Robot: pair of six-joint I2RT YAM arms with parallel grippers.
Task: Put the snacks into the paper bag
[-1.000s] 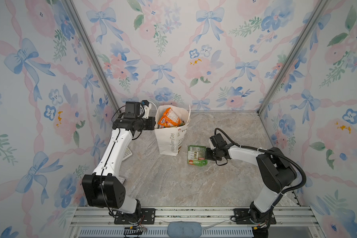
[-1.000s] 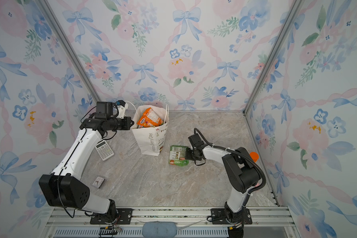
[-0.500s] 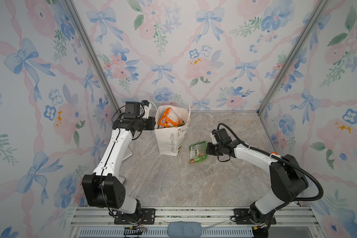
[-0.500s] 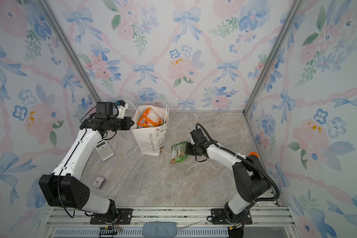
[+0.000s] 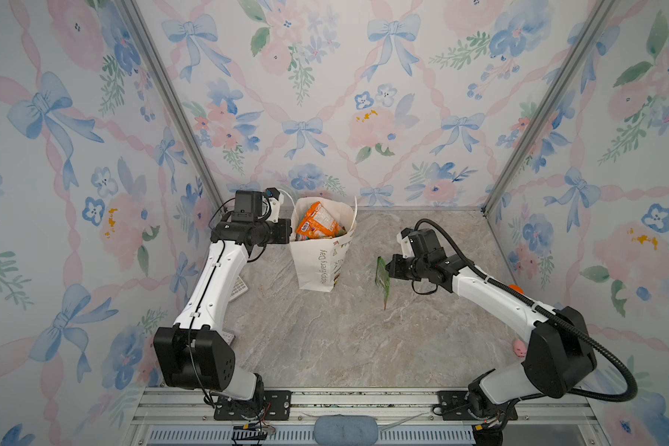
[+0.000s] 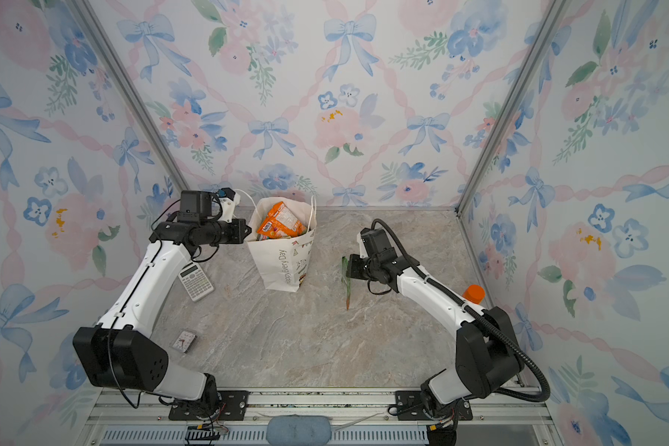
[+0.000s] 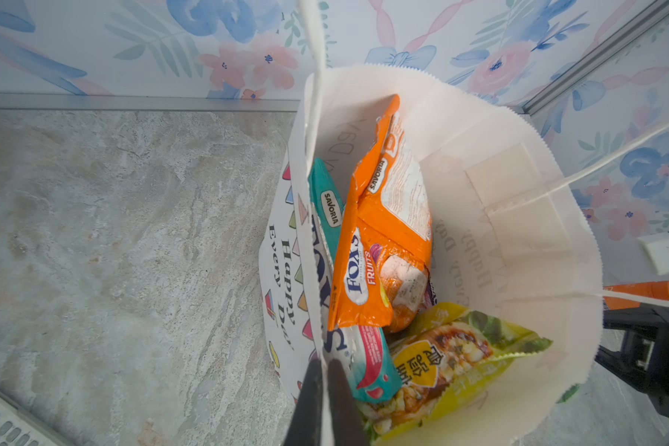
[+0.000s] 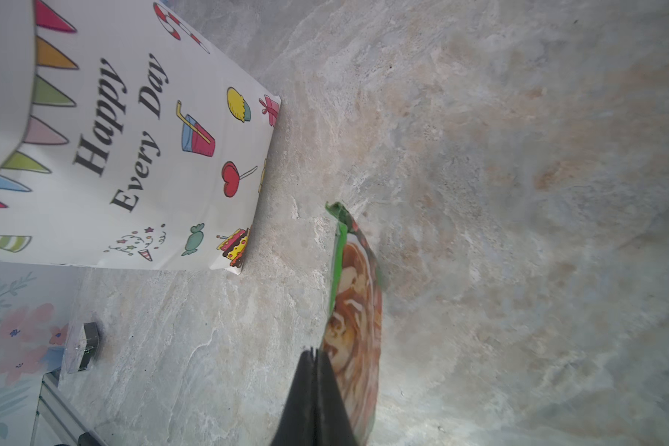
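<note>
— Grippers, how do they stand?
— The left gripper [image 7: 322,372] is pressed together on the paper bag [image 7: 557,216] rim. The right gripper [image 8: 314,361] pinches a green snack packet [image 8: 354,309] by one edge.
— Where's that packet?
— It's held edge-on over the marble tabletop [image 5: 325,340], right of the upright bag and apart from it. An orange FOX'S packet [image 7: 367,270], a teal packet [image 7: 327,200] and a yellow packet [image 7: 452,363] sit inside.

calculator [image 6: 196,284] left | small clock [image 6: 185,341] front-left | orange-capped bottle [image 6: 473,294] right | pink toy [image 5: 519,347] right

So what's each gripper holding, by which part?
Right gripper: flat green snack packet, by one edge. Left gripper: white paper gift bag, by its rim.
</note>
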